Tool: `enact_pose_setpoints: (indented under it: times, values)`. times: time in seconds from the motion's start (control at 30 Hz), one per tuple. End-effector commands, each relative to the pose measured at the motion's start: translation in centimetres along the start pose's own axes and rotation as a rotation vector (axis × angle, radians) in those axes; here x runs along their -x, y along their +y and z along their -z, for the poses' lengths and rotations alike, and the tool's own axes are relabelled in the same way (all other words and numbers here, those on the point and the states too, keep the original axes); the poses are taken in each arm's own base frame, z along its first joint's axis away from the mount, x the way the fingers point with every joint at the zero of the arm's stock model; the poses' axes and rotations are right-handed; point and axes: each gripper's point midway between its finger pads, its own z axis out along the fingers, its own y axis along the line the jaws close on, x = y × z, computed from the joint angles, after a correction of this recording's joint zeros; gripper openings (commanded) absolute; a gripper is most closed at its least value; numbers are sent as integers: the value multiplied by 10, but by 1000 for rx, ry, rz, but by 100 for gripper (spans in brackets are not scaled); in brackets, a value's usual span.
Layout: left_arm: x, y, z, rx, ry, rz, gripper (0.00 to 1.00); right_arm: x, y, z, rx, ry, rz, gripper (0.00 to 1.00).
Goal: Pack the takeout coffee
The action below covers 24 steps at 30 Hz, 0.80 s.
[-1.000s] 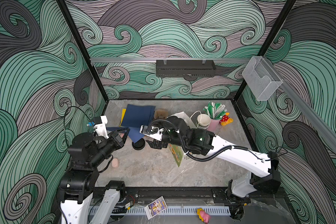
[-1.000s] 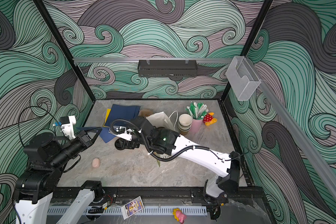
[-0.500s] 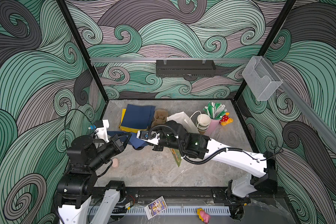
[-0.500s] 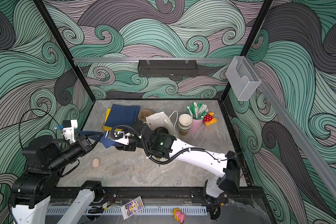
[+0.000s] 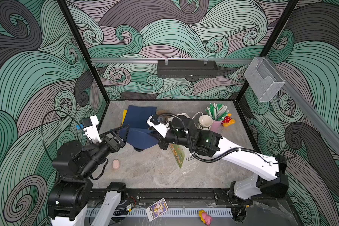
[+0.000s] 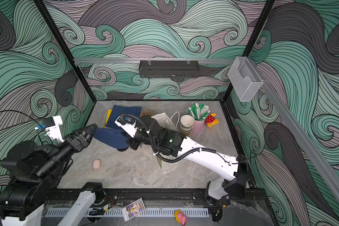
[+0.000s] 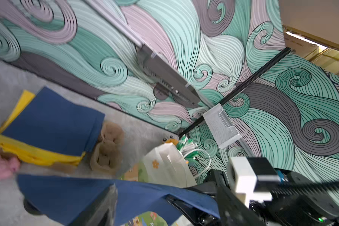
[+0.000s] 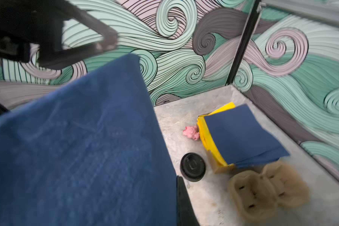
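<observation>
Though busy with a napkin, nowhere near packed
Right fingers (image 8: 184, 203) pinching a raised navy napkin (image 5: 141, 137), left fingers (image 6: 84, 131) spread just beside its free edge. Paper cups (image 5: 205, 122) stacked, lidless, beside the pink straw cup (image 5: 216, 125) at the back; black sip lid (image 8: 192, 166) flat on the surface (image 5: 155, 176) below the napkin; pulp carriers (image 8: 262, 187) empty. Judged left to do: lidding, seating in a carrier, bagging

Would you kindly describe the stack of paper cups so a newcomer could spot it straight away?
Start at the table, far right corner. Left of the pink cup of straws stands the stack of paper cups: nested, cream-white inside, empty.
</observation>
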Motion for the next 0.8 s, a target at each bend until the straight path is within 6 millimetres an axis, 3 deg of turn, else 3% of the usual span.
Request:
enact_pose_setpoints:
  times: [0.0, 0.1, 0.23, 0.37, 0.53, 0.67, 0.77]
  values:
    - [32, -11, -3, -7, -109, -171, 83, -9, -7, 25, 35, 108, -361, 0]
    - [28, -24, -11, -85, -71, -243, 83, -14, -3, 39, 79, 158, -471, 0]
    - [8, -42, -16, -232, 18, -286, 83, -6, 0, 60, 106, 138, -506, 0]
    - [-9, -45, -15, -298, 70, -308, 83, 1, -3, 74, 114, 142, -534, 0]
    - [-30, -52, -18, -410, 142, -345, 83, 16, 6, 88, 168, 84, -385, 0]
    - [-36, -73, -13, -568, 183, -328, 83, 20, -7, 106, 83, 42, -141, 0]
    - [-48, -73, -17, -626, 235, -328, 83, 32, 0, 117, 114, -62, 27, 0]
